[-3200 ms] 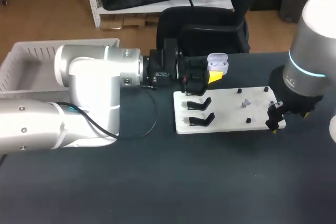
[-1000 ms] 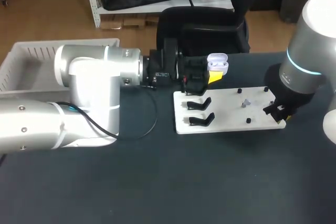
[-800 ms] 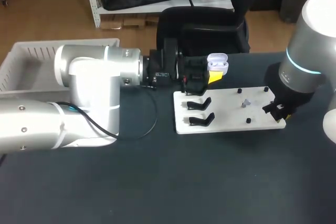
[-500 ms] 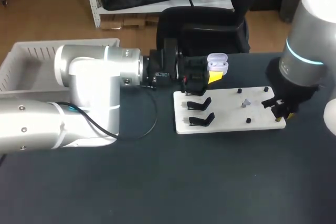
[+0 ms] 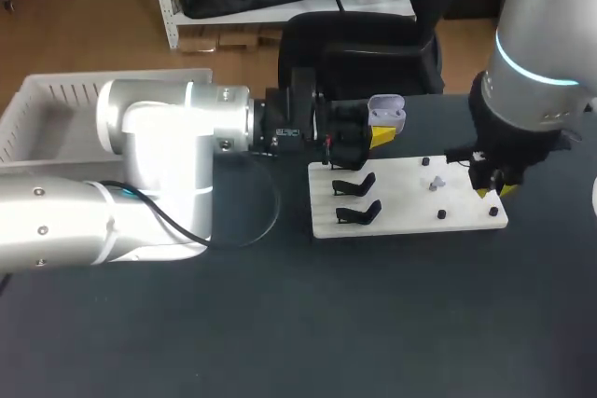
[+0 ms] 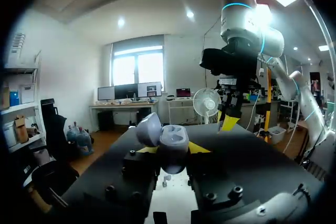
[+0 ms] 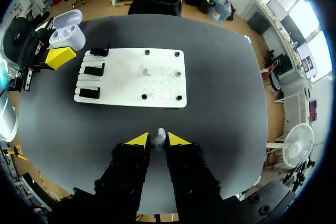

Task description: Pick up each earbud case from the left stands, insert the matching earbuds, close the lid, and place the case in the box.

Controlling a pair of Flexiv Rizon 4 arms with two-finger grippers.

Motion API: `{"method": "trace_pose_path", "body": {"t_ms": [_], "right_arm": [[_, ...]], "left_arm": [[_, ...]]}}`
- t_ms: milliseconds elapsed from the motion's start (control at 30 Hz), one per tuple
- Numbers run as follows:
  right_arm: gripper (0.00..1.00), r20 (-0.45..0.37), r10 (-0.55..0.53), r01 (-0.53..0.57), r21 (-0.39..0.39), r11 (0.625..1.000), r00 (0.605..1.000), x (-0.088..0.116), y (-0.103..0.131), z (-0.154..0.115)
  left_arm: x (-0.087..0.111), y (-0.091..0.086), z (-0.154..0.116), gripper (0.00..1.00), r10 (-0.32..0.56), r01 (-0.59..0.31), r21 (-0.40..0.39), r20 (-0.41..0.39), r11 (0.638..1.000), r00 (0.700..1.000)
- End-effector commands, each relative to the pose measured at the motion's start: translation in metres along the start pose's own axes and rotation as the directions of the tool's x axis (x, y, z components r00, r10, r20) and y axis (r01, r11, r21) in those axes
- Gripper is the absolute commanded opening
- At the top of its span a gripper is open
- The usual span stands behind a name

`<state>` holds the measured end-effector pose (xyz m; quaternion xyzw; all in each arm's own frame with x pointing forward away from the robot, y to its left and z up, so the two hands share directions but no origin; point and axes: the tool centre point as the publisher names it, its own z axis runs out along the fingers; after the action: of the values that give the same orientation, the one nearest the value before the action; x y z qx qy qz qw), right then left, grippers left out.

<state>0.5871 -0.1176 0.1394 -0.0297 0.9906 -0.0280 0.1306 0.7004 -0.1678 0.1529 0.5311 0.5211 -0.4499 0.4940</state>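
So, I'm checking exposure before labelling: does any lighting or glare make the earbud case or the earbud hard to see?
Left wrist view: bright room lighting behind the open earbud case leaves it backlit and grey. Head view: no glare on the case. Right wrist view: even light; the earbud between the right jaws stands out pale against the dark table.

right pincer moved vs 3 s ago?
Yes. The right pincer has lifted away from the board's near right corner and now hangs higher, over its right edge, with an earbud between its tips.
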Motion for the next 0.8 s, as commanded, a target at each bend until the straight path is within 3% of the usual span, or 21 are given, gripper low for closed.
{"method": "trace_pose_path", "body": {"t_ms": [33, 367, 400, 500, 600, 633, 667, 700, 800], "right_arm": [[0.00, 0.018, 0.004, -0.004, 0.002, 1.000, 1.000, 0.005, -0.002, -0.003], [0.00, 0.018, 0.004, -0.004, 0.002, 1.000, 1.000, 0.005, -0.002, -0.003], [0.00, 0.020, 0.058, -0.058, 0.033, 0.998, 0.998, 0.003, -0.001, -0.002], [0.00, 0.047, 0.194, -0.196, 0.028, 0.980, 0.980, 0.000, 0.002, -0.002], [0.00, 0.078, 0.352, -0.355, 0.031, 0.934, 0.933, -0.003, 0.004, -0.004], [0.00, 0.089, 0.427, -0.431, 0.032, 0.902, 0.900, -0.005, 0.005, -0.005], [0.00, 0.094, 0.448, -0.450, 0.002, 0.893, 0.889, -0.007, 0.007, -0.007], [0.00, 0.115, 0.529, -0.536, 0.036, 0.843, 0.841, -0.008, 0.008, -0.009], [0.00, 0.145, 0.608, -0.616, 0.011, 0.788, 0.781, -0.017, 0.013, -0.014]], "left_arm": [[0.001, -0.001, 0.000, 0.00, 0.004, -0.004, -0.006, 0.007, 1.000, 1.000], [0.001, -0.001, 0.000, 0.00, 0.004, -0.004, -0.006, 0.007, 1.000, 1.000], [0.001, -0.001, 0.000, 0.00, 0.004, -0.004, -0.006, 0.007, 1.000, 1.000], [0.001, -0.001, 0.000, 0.00, 0.004, -0.004, -0.006, 0.007, 1.000, 1.000], [0.001, -0.001, 0.000, 0.00, 0.004, -0.004, -0.006, 0.007, 1.000, 1.000], [0.001, -0.001, 0.000, 0.00, 0.004, -0.004, -0.006, 0.007, 1.000, 1.000], [0.001, -0.001, 0.000, 0.00, 0.004, -0.004, -0.006, 0.007, 1.000, 1.000], [0.001, -0.001, 0.000, 0.00, 0.004, -0.004, -0.006, 0.007, 1.000, 1.000], [0.001, -0.001, 0.000, 0.00, 0.004, -0.004, -0.006, 0.007, 1.000, 1.000]]}}
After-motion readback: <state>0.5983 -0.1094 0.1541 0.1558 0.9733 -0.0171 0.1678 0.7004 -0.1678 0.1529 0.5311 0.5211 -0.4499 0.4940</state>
